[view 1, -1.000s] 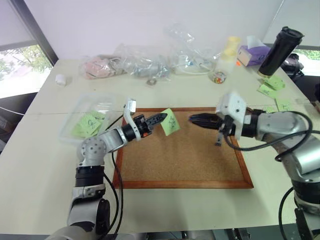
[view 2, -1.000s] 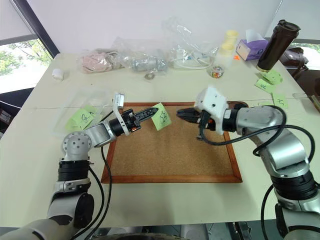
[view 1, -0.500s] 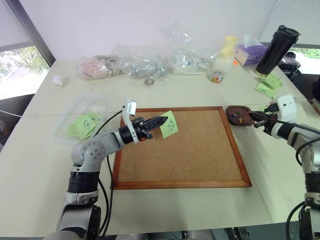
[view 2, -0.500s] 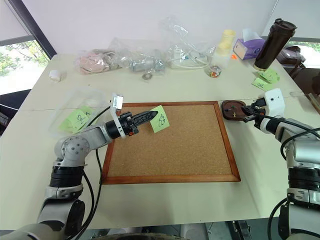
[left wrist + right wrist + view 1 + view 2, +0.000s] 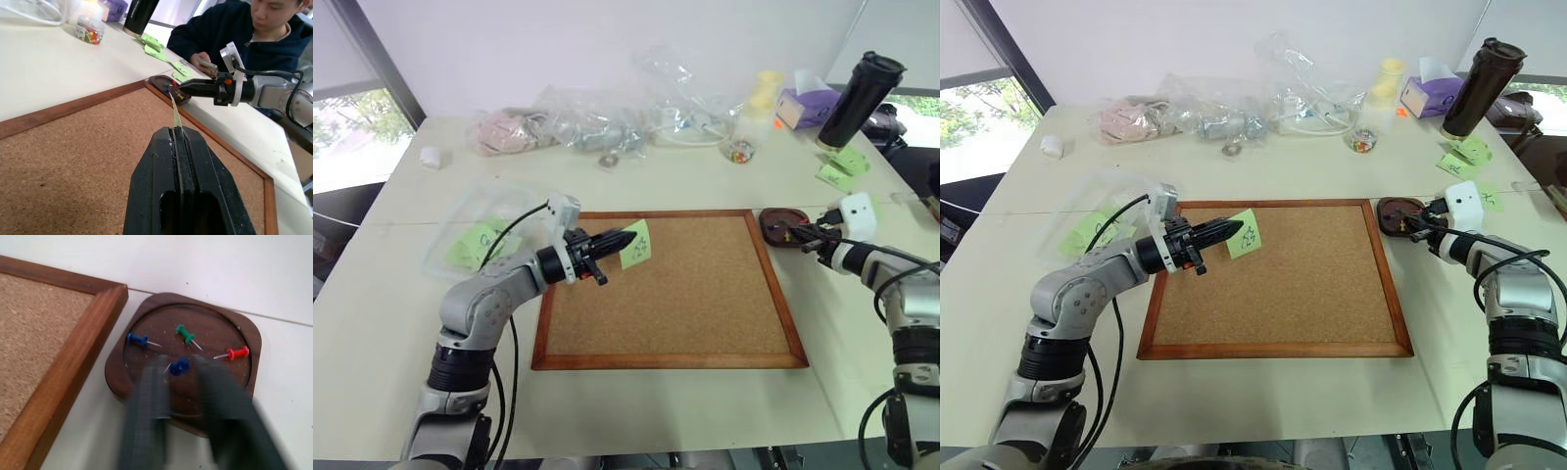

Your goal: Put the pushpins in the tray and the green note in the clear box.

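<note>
Cork board (image 5: 675, 284) took up mid-table, my left gripper (image 5: 628, 238) was pinching the green note (image 5: 636, 244) above it with the clear box (image 5: 470, 242) off to its left, while my right gripper (image 5: 181, 377) hung spread over the pushpins (image 5: 180, 366) in the tray (image 5: 244, 333).

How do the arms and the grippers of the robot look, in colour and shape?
Both arms are silver-grey rounded segments with black joints and loose black cables. The left gripper and right gripper each have two black tapered fingers, with a white boxy block at the wrist.

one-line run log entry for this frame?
left gripper: shut on green note | right gripper: open over tray | pushpins: five in tray
</note>
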